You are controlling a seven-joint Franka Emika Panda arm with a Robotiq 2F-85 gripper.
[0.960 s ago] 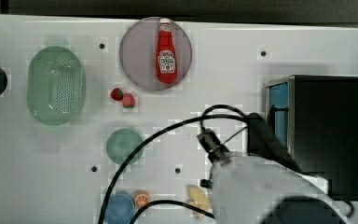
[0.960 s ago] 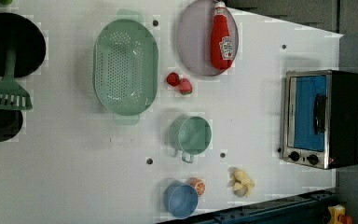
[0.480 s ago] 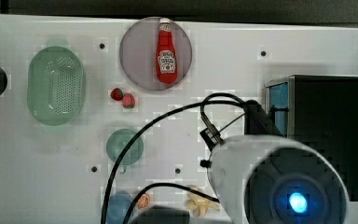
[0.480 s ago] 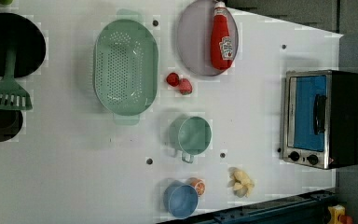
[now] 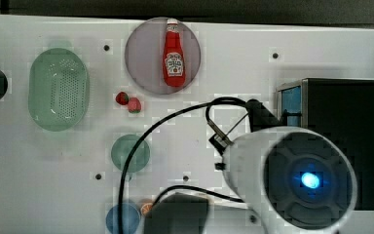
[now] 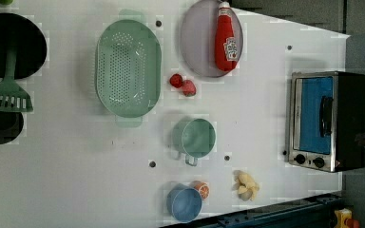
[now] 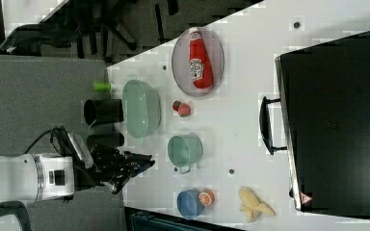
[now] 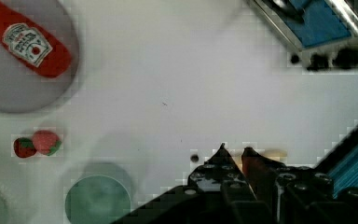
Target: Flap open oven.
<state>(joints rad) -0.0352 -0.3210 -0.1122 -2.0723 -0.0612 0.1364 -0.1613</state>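
Nothing is done yet: the boxy black-topped toaster oven (image 6: 330,121), at the left view's right edge, has its blue glass door shut. The black gripper (image 8: 235,154), fingertips nearly together, holds nothing, well apart from it.

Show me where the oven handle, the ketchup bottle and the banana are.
oven handle (image 6: 326,116), left view, middle of the dark bar on the glass door.
ketchup bottle (image 6: 226,43), left view, on its label.
banana (image 7: 253,203), right view, middle of the fruit.
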